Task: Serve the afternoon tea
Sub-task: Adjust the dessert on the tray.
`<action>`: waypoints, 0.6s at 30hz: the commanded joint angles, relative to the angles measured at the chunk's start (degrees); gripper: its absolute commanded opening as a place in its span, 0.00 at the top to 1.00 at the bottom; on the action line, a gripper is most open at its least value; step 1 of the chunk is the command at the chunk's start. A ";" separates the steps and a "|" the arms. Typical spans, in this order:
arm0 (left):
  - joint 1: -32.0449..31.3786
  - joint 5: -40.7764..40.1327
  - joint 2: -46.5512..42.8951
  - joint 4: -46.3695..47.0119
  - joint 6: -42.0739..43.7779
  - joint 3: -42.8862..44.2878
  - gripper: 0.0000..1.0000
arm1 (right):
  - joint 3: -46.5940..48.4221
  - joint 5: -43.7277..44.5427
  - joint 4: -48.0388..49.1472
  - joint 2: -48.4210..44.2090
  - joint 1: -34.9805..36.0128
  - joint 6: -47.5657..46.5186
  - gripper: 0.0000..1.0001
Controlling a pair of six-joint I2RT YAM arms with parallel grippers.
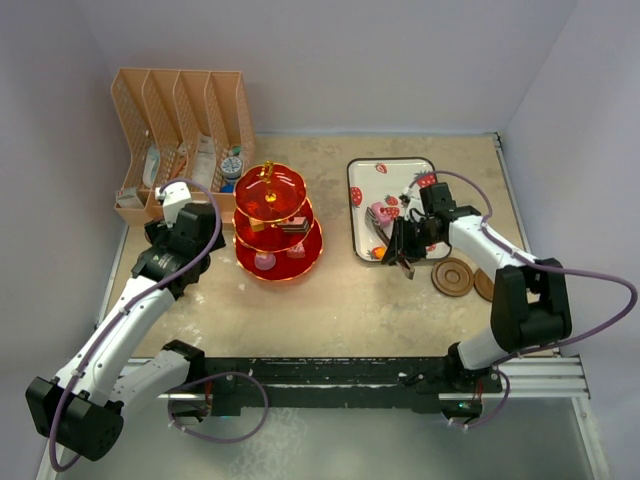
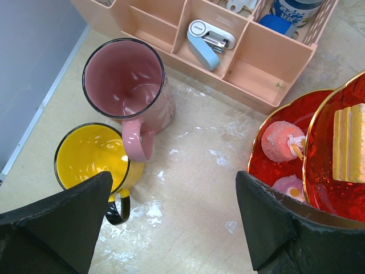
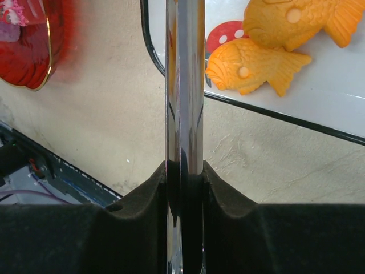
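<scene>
The red three-tier stand [image 1: 272, 222] with gold rims stands left of centre, with small cakes on its tiers. In the left wrist view its lower tier [image 2: 263, 171] holds a pink cake [image 2: 282, 141]. A pink mug [image 2: 122, 80] and a yellow mug [image 2: 91, 157] stand upright side by side; in the top view the left arm hides them. My left gripper [image 2: 174, 182] hangs open over bare table between the yellow mug and the stand. My right gripper [image 3: 184, 171] is opening around the metal tongs [image 3: 184, 85] at the tray's near edge, beside two orange fish-shaped cakes [image 3: 256, 65].
A white strawberry-print tray [image 1: 400, 170] lies right of centre with several sweets on it. A peach desk organiser [image 1: 180, 110] stands at the back left, close behind the mugs. Two brown coasters [image 1: 452, 277] lie near the right arm. Walls close the left, back and right sides.
</scene>
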 commanded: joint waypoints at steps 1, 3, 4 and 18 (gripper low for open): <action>-0.18 -0.25 0.01 1.34 1.29 0.04 0.14 | 1.87 -6.34 -1.13 -3.04 -0.36 -0.93 0.73; -0.16 -0.29 0.08 1.34 1.31 0.12 0.14 | 2.86 -7.62 0.15 -4.91 -0.37 -0.21 0.73; -0.17 -0.22 0.11 1.34 1.28 0.11 0.14 | 3.21 -8.75 1.04 -5.54 -0.40 0.58 0.72; -0.19 -0.38 0.00 1.33 1.27 0.10 0.14 | 11.99 10.43 -8.26 -9.39 -2.13 -0.35 0.61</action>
